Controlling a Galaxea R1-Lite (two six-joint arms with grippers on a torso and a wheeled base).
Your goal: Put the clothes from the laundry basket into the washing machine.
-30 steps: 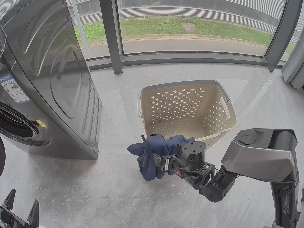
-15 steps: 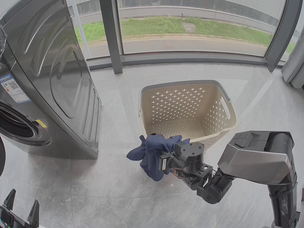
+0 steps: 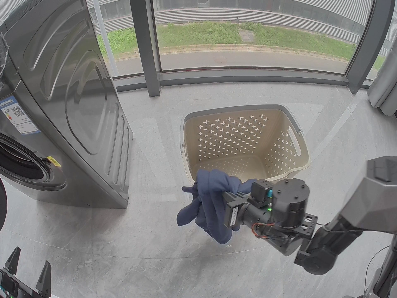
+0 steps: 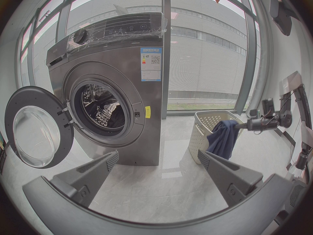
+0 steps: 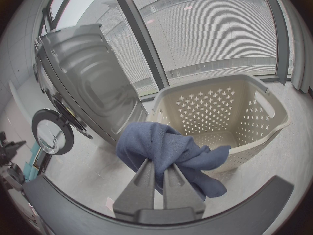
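My right gripper (image 3: pixel 225 195) (image 5: pixel 158 165) is shut on a dark blue garment (image 3: pixel 209 203) (image 5: pixel 163 147) (image 4: pixel 224 137), which hangs in the air just in front of the cream laundry basket (image 3: pixel 244 143) (image 5: pixel 225 111) (image 4: pixel 202 131). The basket's floor looks bare. The grey washing machine (image 3: pixel 62 104) (image 4: pixel 114 92) stands to the left, its round door (image 4: pixel 34 126) swung open, with some clothing inside the drum (image 4: pixel 102 106). My left gripper (image 4: pixel 156 157) (image 3: pixel 27 270) is open at the lower left, facing the machine's front.
Pale tiled floor (image 3: pixel 136 236) lies open between basket and machine. A large window (image 3: pixel 248 25) with dark pillars runs along the back. A curtain (image 3: pixel 384 87) hangs at the far right.
The right arm has drawn back to the right and lifted, carrying the blue garment higher and slightly right. The left gripper has stayed put.
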